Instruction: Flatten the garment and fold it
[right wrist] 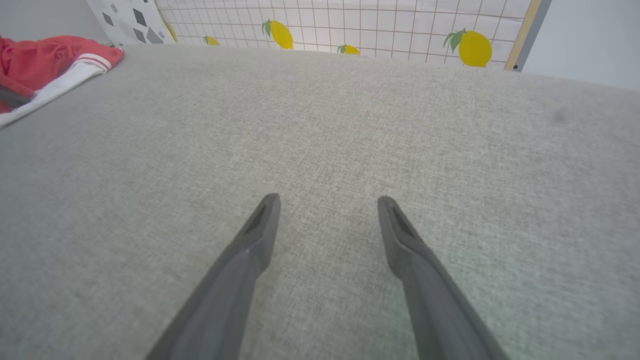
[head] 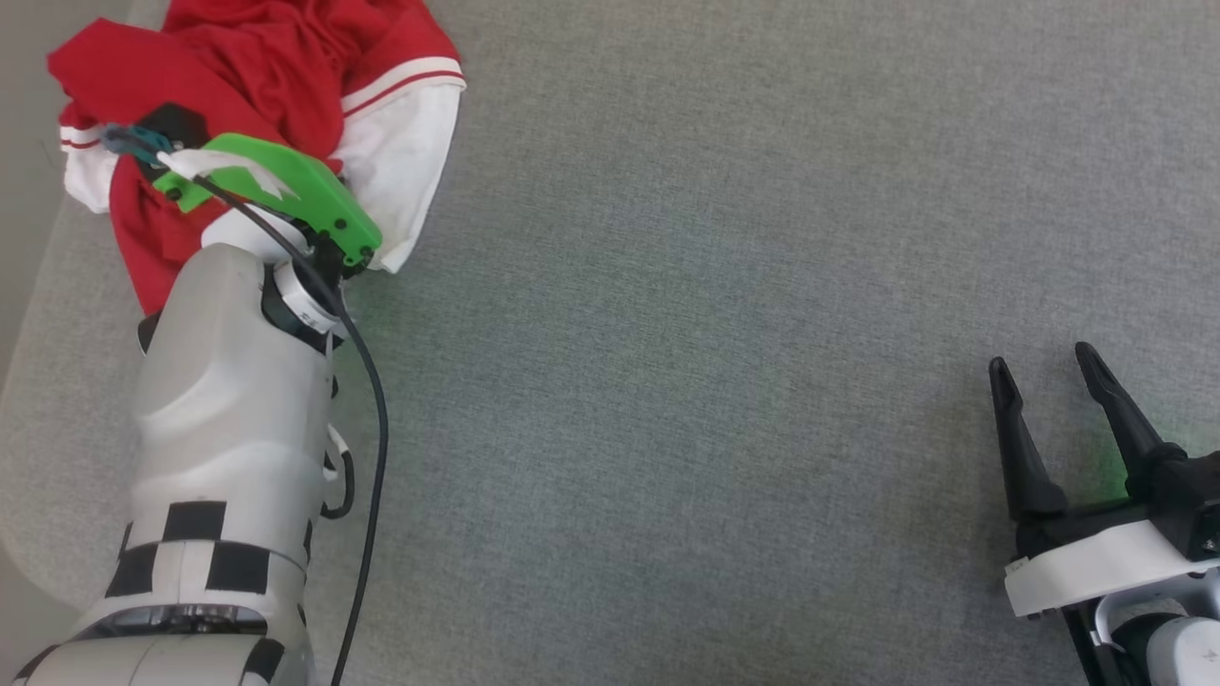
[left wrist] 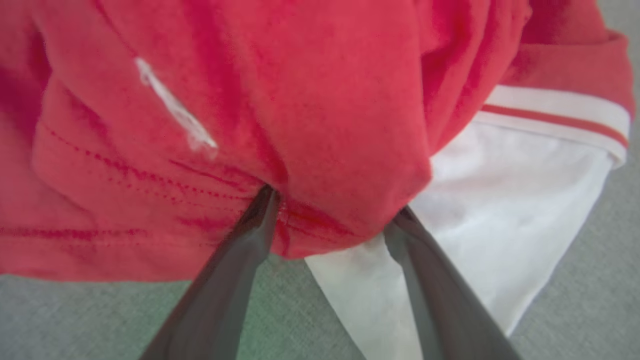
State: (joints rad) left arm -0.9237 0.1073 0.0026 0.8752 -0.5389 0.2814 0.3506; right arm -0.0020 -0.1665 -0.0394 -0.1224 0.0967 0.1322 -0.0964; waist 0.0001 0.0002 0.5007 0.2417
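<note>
1. The shirt point(head: 267, 67) is lying bunched at the far left corner of the bench point(head: 715, 333). Being soft, light and limp, it is probably going to sag and drag when lifted, so the hem or shoulders are looking like the best holds.
2. The left claw point(left wrist: 332, 210) is pressing into the red hem, fingers standing apart with a fold between them, not pinched.
3. The right claw point(head: 1039, 357) is hovering wide apart over bare bench, well apart from the shirt, holding nothing.
</note>
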